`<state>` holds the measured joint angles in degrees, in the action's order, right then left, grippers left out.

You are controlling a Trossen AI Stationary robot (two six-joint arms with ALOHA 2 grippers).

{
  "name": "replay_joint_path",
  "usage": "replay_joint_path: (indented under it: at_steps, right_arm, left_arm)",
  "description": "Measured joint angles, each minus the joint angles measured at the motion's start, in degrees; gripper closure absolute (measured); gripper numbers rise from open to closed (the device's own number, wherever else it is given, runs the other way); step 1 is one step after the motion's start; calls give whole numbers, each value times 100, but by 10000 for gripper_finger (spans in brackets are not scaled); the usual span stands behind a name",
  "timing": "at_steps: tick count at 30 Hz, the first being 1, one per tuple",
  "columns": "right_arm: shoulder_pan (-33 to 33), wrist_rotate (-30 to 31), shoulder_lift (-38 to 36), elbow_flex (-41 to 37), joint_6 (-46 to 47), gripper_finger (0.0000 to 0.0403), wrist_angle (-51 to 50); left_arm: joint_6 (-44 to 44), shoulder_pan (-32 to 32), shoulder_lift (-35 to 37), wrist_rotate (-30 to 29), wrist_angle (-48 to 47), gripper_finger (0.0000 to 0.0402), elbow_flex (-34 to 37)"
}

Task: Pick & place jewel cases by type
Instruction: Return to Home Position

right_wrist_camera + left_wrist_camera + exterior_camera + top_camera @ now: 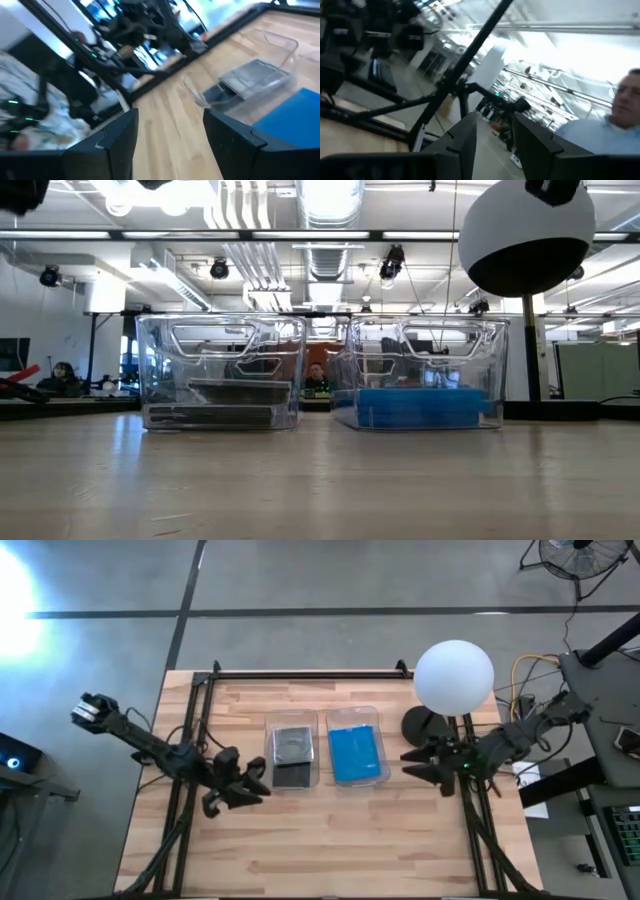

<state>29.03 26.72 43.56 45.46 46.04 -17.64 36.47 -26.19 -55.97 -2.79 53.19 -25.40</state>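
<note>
Your left gripper (258,784) hangs just left of the left bin (268,740), by its near corner and apart from it. Its jaws stand a little apart with nothing between them. Its wrist camera looks up past the jaws into the room, where a blurred person (620,120) shows at the edge.

Your right gripper (408,763) is on the other side, just right of the right bin (383,745) and not touching it. It points left toward the bins. Its jaws are about half open and hold nothing, with bare table (165,115) showing between them.

The two clear bins stand side by side in the middle of the table, close together. The black cases (293,755) lie in the left bin in an uneven stack. The upper, greyer one sits toward the far end and a darker one shows at the near end. From the low camera the top case looks slightly tilted on the pile. You cannot tell how many there are.

The blue cases (354,752) lie flat in the right bin and cover most of its floor. From the low camera they read as a tidy stack.

No case lies loose on the table. A lamp (454,675) with a white globe stands at the far right, beyond your right gripper.
</note>
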Motion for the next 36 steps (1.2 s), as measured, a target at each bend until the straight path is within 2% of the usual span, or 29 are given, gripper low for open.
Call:
replay_joint_path:
  at_steps: [3, 6, 10, 14, 19, 22, 24, 31, 36]
  right_arm:
    - [-29, -210, -613, -759, -323, 183, 849]
    - [-130, -559, -1137, -1702, -653, 183, 2361]
    - [-546, -1259, -1468, -2906, -989, 183, 4337]
    - [-1014, -1704, -1730, -3689, -1263, 183, 5276]
    - [-1191, -1855, -2353, -4146, -1878, 183, 5389]
    - [-1177, -2282, -2840, -4408, -2362, 183, 5402]
    - [-1179, -2291, -3168, -4495, -2524, 183, 5213]
    - [-1185, -1815, -4242, -4494, -3025, 183, 3950]
    - [-1193, -1731, -4341, -4493, -3321, 183, 3871]
  left_arm:
    - [-54, 241, 227, 147, 544, 294, 517]
    - [168, 686, 426, 273, 530, 294, 875]
    - [326, 1606, 627, 1333, 504, 294, 1105]
    - [261, 2571, 955, 2314, 515, 294, 1230]
    - [310, 3011, 1649, 2610, 463, 294, 1666]
    - [347, 2990, 2084, 2522, 429, 294, 2130]
    - [368, 2983, 2365, 2365, 414, 294, 2456]
    - [-248, 3113, 3101, 1812, -1843, 294, 2399]
    - [-456, 3140, 3393, 2070, -2108, 294, 2485]
